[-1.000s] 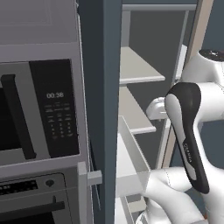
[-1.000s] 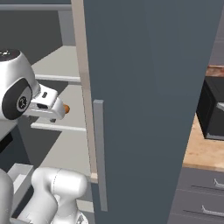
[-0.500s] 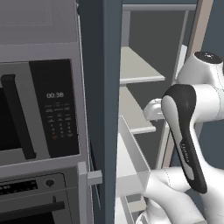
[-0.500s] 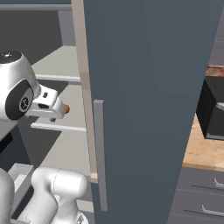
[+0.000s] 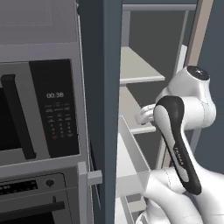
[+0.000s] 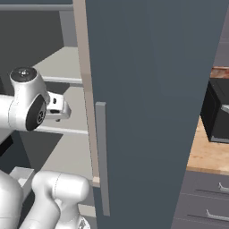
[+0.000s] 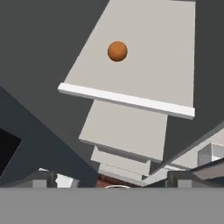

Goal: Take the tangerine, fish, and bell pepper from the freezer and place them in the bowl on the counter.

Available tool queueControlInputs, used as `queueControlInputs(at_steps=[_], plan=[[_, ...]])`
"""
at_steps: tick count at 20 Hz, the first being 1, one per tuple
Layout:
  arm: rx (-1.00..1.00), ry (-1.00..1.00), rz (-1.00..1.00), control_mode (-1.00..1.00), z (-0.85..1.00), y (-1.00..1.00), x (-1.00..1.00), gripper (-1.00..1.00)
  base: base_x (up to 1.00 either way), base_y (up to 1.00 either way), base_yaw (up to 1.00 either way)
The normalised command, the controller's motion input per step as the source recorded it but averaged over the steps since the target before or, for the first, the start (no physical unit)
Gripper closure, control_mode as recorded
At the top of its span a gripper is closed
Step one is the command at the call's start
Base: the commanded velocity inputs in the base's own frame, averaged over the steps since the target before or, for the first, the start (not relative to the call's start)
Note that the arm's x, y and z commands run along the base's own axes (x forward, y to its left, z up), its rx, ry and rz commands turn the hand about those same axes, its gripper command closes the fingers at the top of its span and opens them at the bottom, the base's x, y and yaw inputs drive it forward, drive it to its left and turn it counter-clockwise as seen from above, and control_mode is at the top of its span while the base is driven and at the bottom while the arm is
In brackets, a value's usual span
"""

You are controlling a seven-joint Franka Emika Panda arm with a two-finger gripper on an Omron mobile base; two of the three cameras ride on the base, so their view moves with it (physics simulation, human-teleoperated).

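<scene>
Arm raised; fingers wide, empty

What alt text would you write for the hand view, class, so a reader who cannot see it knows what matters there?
A small orange tangerine sits alone on a pale grey shelf inside the freezer, seen from above at a tilt. Further pale shelves step away below the first, between dark walls. The claw is open at the bottom edge, well short of the fruit.

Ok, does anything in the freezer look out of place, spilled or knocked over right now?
Nothing stands out. The tangerine sits alone on a pale freezer shelf, whole and clean. The shelves look level and unmarked, the freezer door stands open, and the gripper is open, clear of the fruit.
</scene>
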Motion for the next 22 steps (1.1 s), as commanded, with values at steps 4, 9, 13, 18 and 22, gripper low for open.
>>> queueControlInputs(at_steps=[4, 9, 13, 18, 22], plan=[[0.00, -0.02, 0.15, -1.00, -0.31, 0.21, 0.52, -1.00, 0.00, 0.00, 0.00], [0.00, -0.04, 0.05, -1.00, -0.18, 0.14, 0.49, -1.00, 0.00, 0.00, 0.00], [0.00, -0.05, 0.01, -1.00, -0.23, 0.05, 0.43, -1.00, 0.00, 0.00, 0.00], [0.00, -0.05, 0.00, -1.00, -0.35, 0.04, 0.46, -1.00, 0.00, 0.00, 0.00], [0.04, -0.05, 0.00, -1.00, -0.46, 0.02, 0.43, -1.00, 0.00, 0.00, 0.00]])
